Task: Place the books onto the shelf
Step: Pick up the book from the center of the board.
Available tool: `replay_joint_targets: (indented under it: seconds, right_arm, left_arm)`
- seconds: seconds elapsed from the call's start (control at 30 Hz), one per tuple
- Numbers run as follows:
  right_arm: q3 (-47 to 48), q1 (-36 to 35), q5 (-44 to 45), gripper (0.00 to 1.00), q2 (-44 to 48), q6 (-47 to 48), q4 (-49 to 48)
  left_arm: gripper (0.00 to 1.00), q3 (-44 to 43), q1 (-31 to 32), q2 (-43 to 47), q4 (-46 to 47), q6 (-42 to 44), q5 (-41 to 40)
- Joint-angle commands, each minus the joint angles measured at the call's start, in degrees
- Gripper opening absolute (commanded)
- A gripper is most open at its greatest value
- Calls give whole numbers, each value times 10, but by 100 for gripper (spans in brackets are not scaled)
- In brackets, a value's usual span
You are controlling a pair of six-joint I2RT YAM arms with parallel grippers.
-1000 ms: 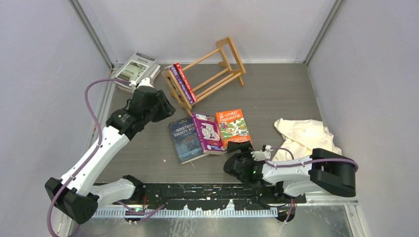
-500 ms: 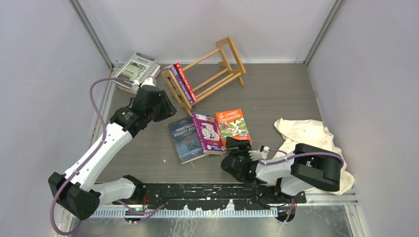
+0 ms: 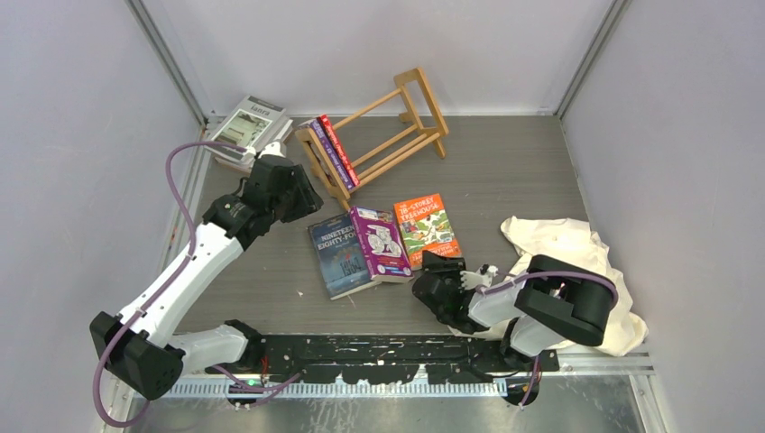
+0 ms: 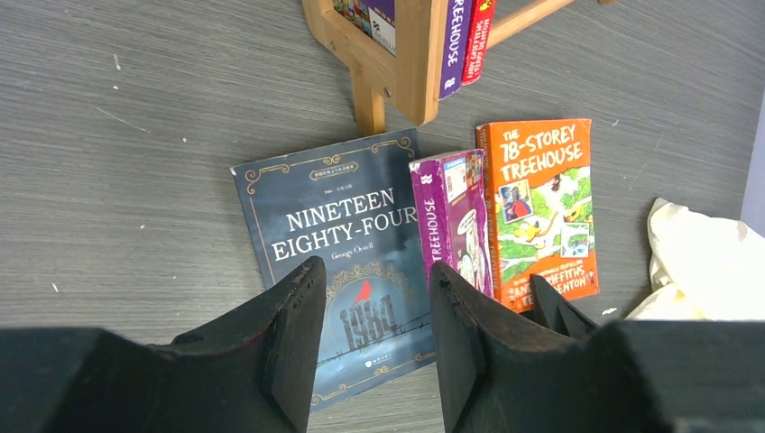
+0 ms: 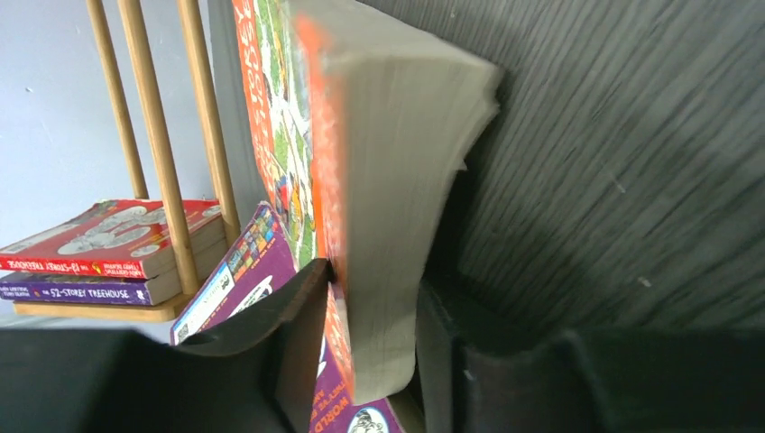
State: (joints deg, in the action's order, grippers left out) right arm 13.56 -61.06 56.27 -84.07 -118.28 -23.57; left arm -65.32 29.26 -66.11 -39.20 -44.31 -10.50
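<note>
My right gripper (image 5: 374,298) is shut on the near end of the orange book (image 5: 397,162), one finger on its cover and one behind its pages; the book (image 3: 427,225) is tipped up off the table. Beside it lie a purple book (image 3: 380,242) and a dark blue book (image 3: 338,257). My left gripper (image 4: 374,280) hangs open and empty above the dark blue book (image 4: 334,225). The wooden shelf (image 3: 397,135) stands at the back with a red and a purple book (image 3: 334,149) at its left end. Grey and white books (image 3: 248,126) are stacked at the back left.
A cream cloth (image 3: 559,248) is bunched on the right, just beside my right arm. The enclosure walls close in on the left, back and right. The shelf's right part holds only bare slats (image 3: 410,144).
My right gripper has closed on the orange book's near end, and the book has shifted and tipped up slightly. The right arm's elbow has shifted inwards. My left arm has barely moved.
</note>
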Motion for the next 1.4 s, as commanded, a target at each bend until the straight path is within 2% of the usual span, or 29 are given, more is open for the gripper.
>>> replay_joint_targets:
  seconds: [0.0, 0.1, 0.3, 0.47, 0.67, 1.03, 1.37]
  right_arm:
    - [-22, 4, -34, 39, -12, -105, -2]
    - [-23, 4, -33, 19, 19, -88, 10]
    - [3, 4, -14, 2, 167, -39, 153]
    - [23, 5, 11, 1, 272, -9, 259]
    - [37, 11, 7, 1, 328, 19, 297]
    - [73, 12, 19, 1, 361, 58, 315]
    - [117, 14, 13, 1, 368, 126, 273]
  left_arm:
    - [47, -24, 3, 6, 26, 4, -10]
    - [47, -27, 3, 14, 21, 1, -13]
    - [47, -27, 4, 30, 16, -6, -14]
    - [48, -24, 5, 41, 17, -13, -13]
    - [49, -27, 14, 47, 20, -17, -12]
    - [49, -29, 26, 61, 18, -24, -12]
    - [51, -39, 42, 54, 29, -33, 21]
